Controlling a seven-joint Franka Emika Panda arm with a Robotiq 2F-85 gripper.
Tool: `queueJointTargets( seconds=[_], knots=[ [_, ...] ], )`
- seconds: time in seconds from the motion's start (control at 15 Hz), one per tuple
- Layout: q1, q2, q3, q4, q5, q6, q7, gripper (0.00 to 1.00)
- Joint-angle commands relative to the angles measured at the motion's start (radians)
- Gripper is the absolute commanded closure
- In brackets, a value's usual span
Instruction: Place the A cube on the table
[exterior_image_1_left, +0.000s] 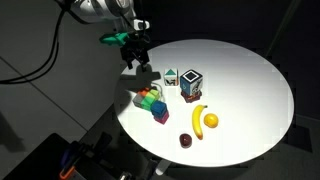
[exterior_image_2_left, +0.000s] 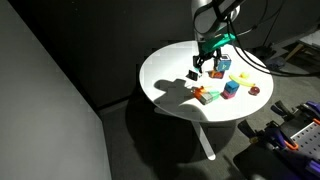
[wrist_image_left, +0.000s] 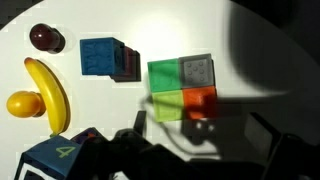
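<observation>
The A cube (exterior_image_1_left: 171, 76), small and whitish with greenish marks, sits on the round white table (exterior_image_1_left: 250, 80) right beside the larger dark-framed cube (exterior_image_1_left: 190, 84). My gripper (exterior_image_1_left: 135, 57) hangs above the table's edge, a short way from the A cube and apart from it. In the wrist view its dark fingers stand wide apart at the bottom of the frame, and the gripper (wrist_image_left: 198, 135) is open with nothing between them. The gripper also shows in an exterior view (exterior_image_2_left: 208, 62). I cannot make out the A cube in the wrist view.
A cluster of green, grey and orange blocks (wrist_image_left: 180, 85) lies just past the fingers, with a blue block (wrist_image_left: 100, 57) beside it. A banana (exterior_image_1_left: 199, 120), a yellow fruit (exterior_image_1_left: 211, 121) and a dark red fruit (exterior_image_1_left: 186, 140) lie nearer the table's front. The dark-framed cube's corner (wrist_image_left: 50, 160) shows at the lower left.
</observation>
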Motion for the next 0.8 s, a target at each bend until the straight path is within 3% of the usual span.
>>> queueJointTargets(
  seconds=[0.0,0.73],
  knots=[
    [-0.015,-0.091,0.019,-0.089,0.03,0.0,-0.017,0.0],
    [-0.011,-0.279,0.036,-0.236,0.009,0.04,-0.001,0.0]
  ],
)
